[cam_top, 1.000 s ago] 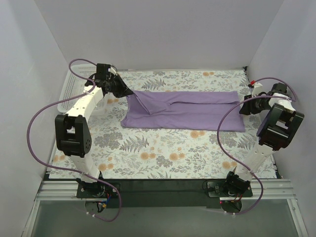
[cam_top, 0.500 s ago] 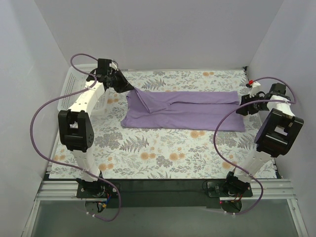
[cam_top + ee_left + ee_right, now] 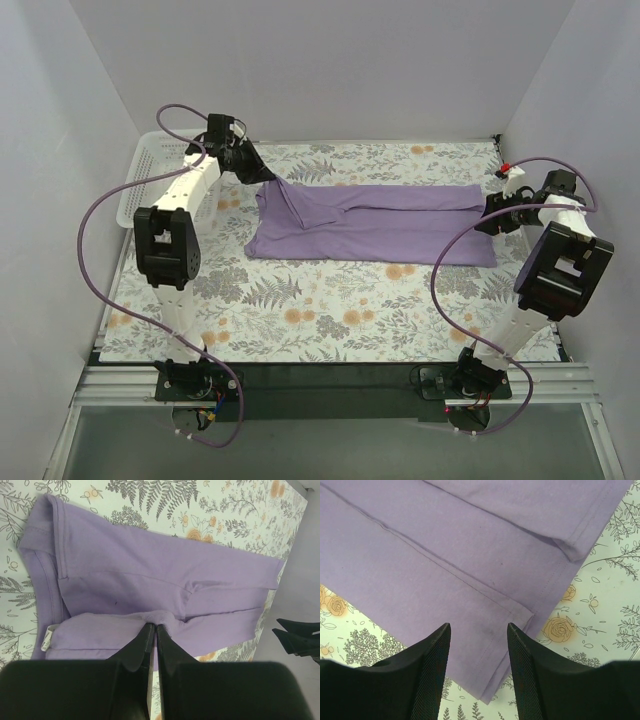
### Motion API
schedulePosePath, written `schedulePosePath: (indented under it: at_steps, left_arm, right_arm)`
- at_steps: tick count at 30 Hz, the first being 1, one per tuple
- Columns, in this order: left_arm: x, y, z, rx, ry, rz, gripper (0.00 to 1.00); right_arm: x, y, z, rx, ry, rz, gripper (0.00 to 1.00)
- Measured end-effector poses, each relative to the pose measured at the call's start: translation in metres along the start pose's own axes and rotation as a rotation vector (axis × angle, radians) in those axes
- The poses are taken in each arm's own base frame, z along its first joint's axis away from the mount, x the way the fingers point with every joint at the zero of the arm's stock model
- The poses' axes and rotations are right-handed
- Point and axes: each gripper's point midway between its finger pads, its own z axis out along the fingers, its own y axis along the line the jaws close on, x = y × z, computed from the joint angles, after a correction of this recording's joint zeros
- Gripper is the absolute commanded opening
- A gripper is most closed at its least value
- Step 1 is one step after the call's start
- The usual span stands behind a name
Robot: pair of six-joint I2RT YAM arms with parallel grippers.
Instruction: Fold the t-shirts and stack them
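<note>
Seen from above with the arm bases at 6 o'clock, the lavender t-shirt (image 3: 370, 220) lies folded into a long band across the far half of the floral table cover (image 3: 320, 310), running from about 10 o'clock to 2 o'clock. Its left end is lifted into a small peak where the left gripper (image 3: 262, 175) has it, at roughly 11 o'clock. In the left wrist view that gripper (image 3: 153, 630) has its two dark fingers pressed together, with a ridge of purple cloth pinched between their tips; the small white neck label (image 3: 47, 636) shows at 9 o'clock of the pinch, on the edge of the fabric. The right gripper (image 3: 487, 222) sits at the shirt's right end, near 2 o'clock. From its own wrist camera the right gripper (image 3: 478, 627) is partly open, its fingers apart over the stitched hem near a corner of the cloth and holding nothing; whether the tips touch the fabric cannot be told. A white plastic basket (image 3: 150, 170) stands at the table's left edge, about 10 o'clock, beside the left arm.
</note>
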Motion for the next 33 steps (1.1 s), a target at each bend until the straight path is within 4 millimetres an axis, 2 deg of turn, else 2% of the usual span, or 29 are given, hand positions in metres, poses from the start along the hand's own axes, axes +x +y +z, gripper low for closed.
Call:
schedulePosePath:
  at_steps: [7,16,24,28,29,30,33]
  left_arm:
    - [-0.008,-0.003,0.015,-0.003,0.008,0.009,0.00]
    - [-0.022,-0.016,0.028,0.013,0.000,0.025,0.00]
    - [-0.015,-0.013,0.044,0.004,0.026,0.021,0.00]
    - [-0.014,-0.014,0.044,0.000,0.027,0.022,0.00]
    - [-0.016,-0.016,0.043,0.002,0.024,0.025,0.05]
    - [-0.017,-0.017,0.042,0.006,0.019,0.030,0.18]
    - [-0.022,-0.022,0.039,0.015,0.003,0.053,0.39]
  right_arm:
    - [0.002,0.001,0.001,-0.002,0.002,0.003,0.57]
    - [0.003,0.004,0.001,-0.005,0.003,0.003,0.57]
    - [0.002,0.005,0.000,-0.005,0.001,-0.002,0.57]
    - [0.001,0.011,0.003,-0.019,0.000,-0.015,0.57]
    - [0.001,0.014,0.004,-0.027,0.001,-0.024,0.57]
    - [0.001,0.018,0.004,-0.037,0.002,-0.034,0.57]
    - [-0.008,0.037,0.012,-0.080,0.002,-0.108,0.57]
